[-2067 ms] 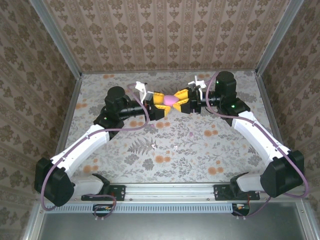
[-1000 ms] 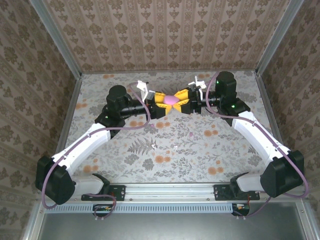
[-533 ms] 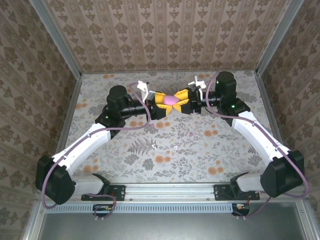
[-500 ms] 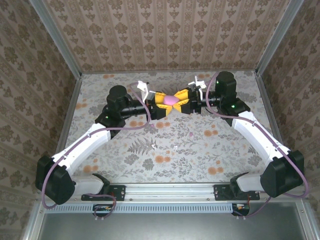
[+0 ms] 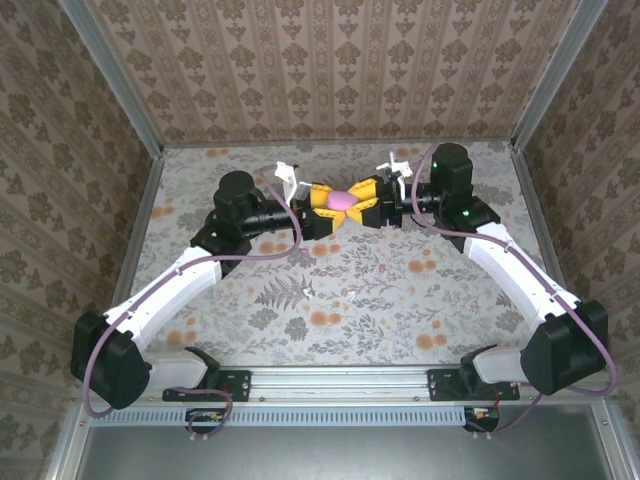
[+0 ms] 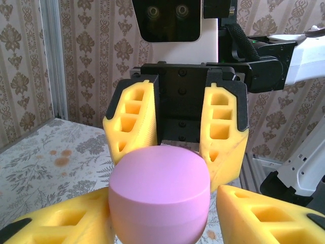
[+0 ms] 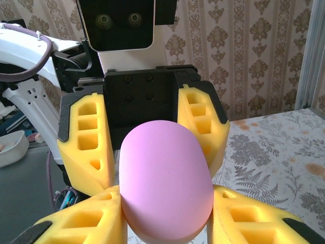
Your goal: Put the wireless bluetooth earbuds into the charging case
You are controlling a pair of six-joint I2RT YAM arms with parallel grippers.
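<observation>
Lilac-pink pebble-shaped plastic charging case [image 5: 342, 199] sits at upper centre of the top view, above the floral-print counter [image 5: 480, 300], between both arms. Right gripper [image 7: 166, 188] jaws pinch its sides. Left gripper [image 6: 162, 189] jaws are slightly spread around it, with a sliver of gap at one finger. Tiny magenta plastic earbud [image 5: 383, 268], first white earbud [image 5: 307, 291] and second white earbud [image 5: 355, 294] lie on the counter near frame centre, well apart from the case.

A floral-print table [image 5: 400, 310] sits inside damask-patterned walls [image 5: 330, 70] with metal corner posts [image 5: 110, 75].
</observation>
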